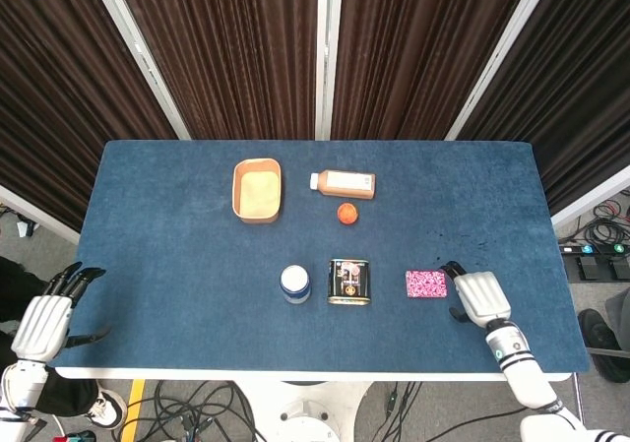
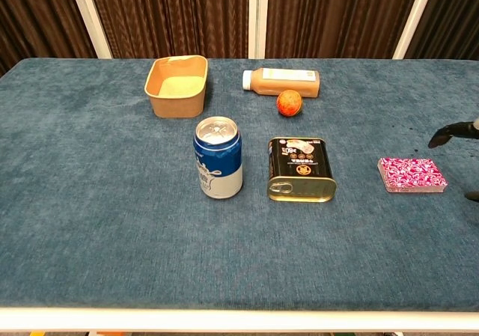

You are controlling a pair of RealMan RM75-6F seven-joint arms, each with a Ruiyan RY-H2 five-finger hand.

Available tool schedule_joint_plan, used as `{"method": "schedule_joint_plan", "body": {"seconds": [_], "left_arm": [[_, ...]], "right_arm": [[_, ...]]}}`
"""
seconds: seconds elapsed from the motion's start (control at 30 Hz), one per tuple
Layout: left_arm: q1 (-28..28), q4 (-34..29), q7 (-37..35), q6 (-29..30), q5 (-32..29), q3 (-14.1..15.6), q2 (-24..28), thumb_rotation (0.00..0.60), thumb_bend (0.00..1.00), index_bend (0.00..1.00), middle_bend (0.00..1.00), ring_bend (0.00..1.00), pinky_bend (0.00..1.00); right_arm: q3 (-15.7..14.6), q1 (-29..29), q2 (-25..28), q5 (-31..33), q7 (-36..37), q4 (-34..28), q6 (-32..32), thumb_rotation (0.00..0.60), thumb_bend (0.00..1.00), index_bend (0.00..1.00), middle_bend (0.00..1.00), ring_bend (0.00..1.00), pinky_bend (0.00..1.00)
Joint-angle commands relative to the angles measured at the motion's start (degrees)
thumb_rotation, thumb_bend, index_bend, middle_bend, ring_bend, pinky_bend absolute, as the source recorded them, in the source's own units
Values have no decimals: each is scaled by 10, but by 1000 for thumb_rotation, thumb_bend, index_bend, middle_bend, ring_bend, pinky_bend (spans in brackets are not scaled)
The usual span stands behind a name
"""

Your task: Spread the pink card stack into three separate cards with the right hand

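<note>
The pink patterned card stack (image 1: 425,284) (image 2: 412,175) lies flat as one neat pile on the blue table, right of the black tin. My right hand (image 1: 474,295) hovers just to the stack's right, fingers apart and holding nothing; only its dark fingertips (image 2: 449,132) show at the right edge of the chest view. A small gap separates it from the cards. My left hand (image 1: 46,321) hangs open off the table's front left corner, away from everything.
A black tin (image 1: 348,282) and a blue can (image 1: 295,283) stand left of the cards. Farther back are a tan paper tub (image 1: 257,190), a lying orange bottle (image 1: 344,183) and a small orange fruit (image 1: 346,213). The table's front edge (image 1: 315,371) is close to both hands.
</note>
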Motion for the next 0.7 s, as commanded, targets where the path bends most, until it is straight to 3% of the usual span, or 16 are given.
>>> {"method": "schedule_joint_plan", "body": {"seconds": [0.03, 0.7], "left_arm": [[0, 1, -1, -1, -1, 0, 0, 600, 0, 174, 161, 65, 156], [0, 4, -11, -6, -2, 1, 1, 600, 0, 175, 161, 66, 157]], "right_arm": [[13, 20, -24, 34, -44, -4, 6, 600, 163, 239, 203, 741, 820], [12, 62, -72, 137, -132, -2, 9, 600, 172, 273, 219, 743, 821]]}}
